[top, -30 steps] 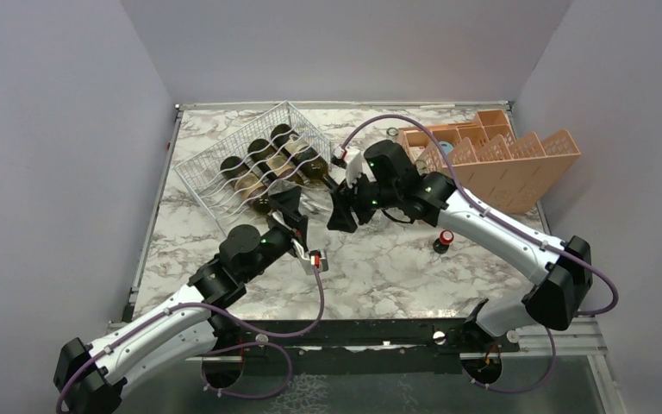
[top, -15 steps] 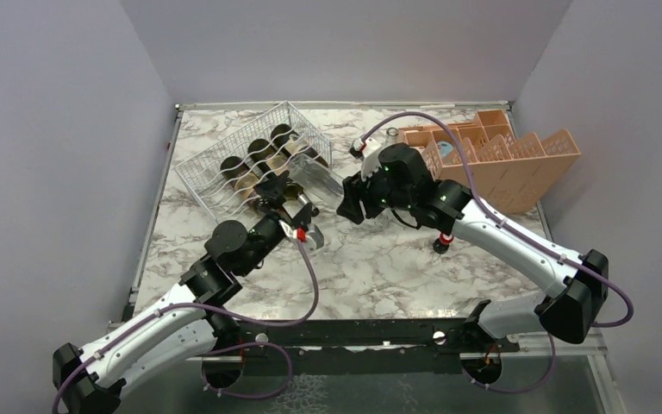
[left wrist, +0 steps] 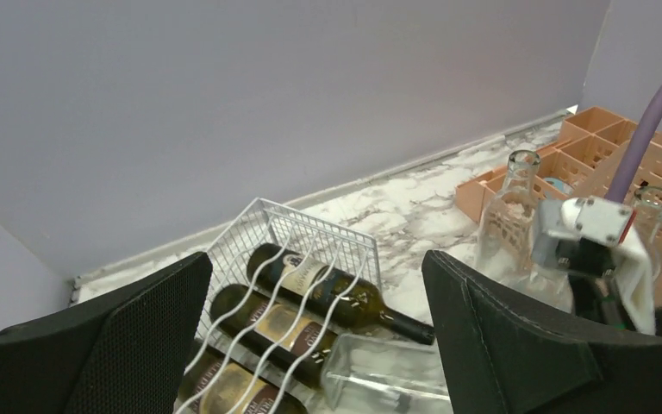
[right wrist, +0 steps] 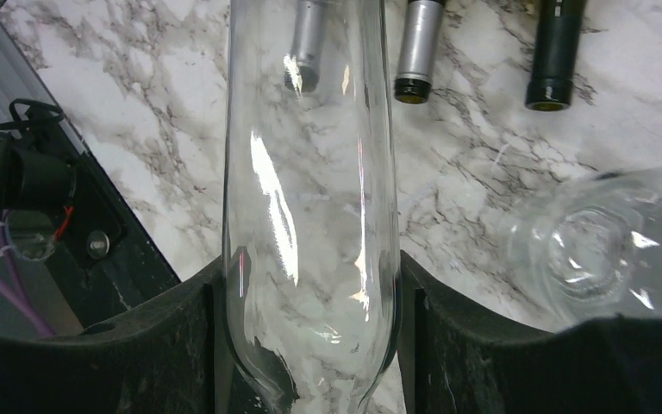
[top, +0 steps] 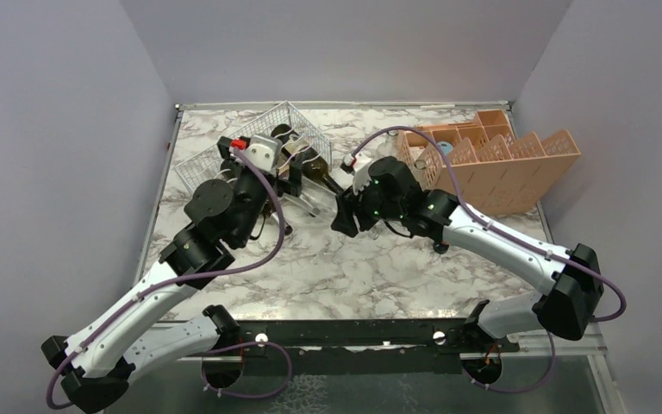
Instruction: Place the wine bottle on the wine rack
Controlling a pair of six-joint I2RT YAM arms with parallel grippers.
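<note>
No text can be read. The cream paper labels (left wrist: pixel 297 269) on the dark green glass wine bottles (left wrist: pixel 345 297) in the white thin-wire rack (left wrist: pixel 310 226) carry dark print, too blurred to make out.

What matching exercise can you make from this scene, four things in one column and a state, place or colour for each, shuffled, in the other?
Things:
1. left gripper
2. right gripper
3. dark bottles
4. crate

States, places, colours:
A. lying in the rack
B. open, holding nothing
C. orange
D. shut on the clear bottle

Pairs: 1-B, 2-D, 3-A, 4-C
</note>
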